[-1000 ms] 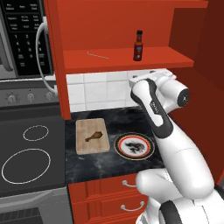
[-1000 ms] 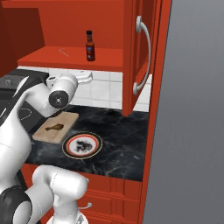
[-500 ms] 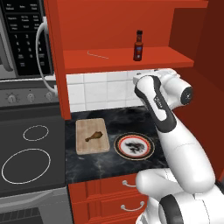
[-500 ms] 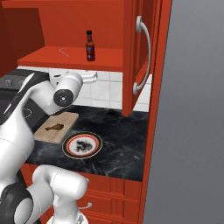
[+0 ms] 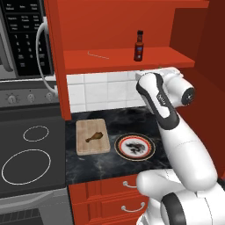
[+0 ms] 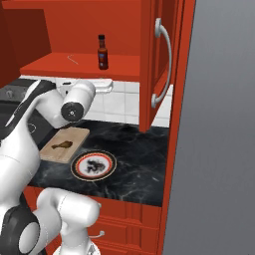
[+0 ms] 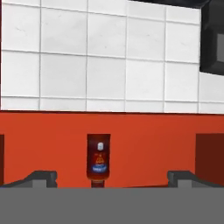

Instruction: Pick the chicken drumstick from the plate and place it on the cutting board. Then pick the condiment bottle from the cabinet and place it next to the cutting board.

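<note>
A dark stovetop point(image 5: 30, 154) and a black microwave point(image 5: 22, 39) fill the left of the left base view; beside them runs a black marbled counter point(image 5: 114, 165) backed by white tiles point(image 5: 105, 90). On the counter the cutting board point(image 5: 92, 136) lies flat with the chicken drumstick point(image 5: 94, 137) on it, and the plate point(image 5: 134, 146) sits just beside the board's right edge, apart from it. Above, the cabinet point(image 5: 123, 59) has its door point(image 6: 159, 64) swung open, and the condiment bottle point(image 5: 139, 45) stands upright on the red shelf with bare shelf on both sides. The arm's bent wrist hides the gripper in both base views. In the hand view the gripper point(image 7: 111, 177) has its fingertips point(image 7: 43, 177) spread wide apart, holding nothing, the bottle appearing upside down between them and farther off, its cap cut off by the bottom band.
</note>
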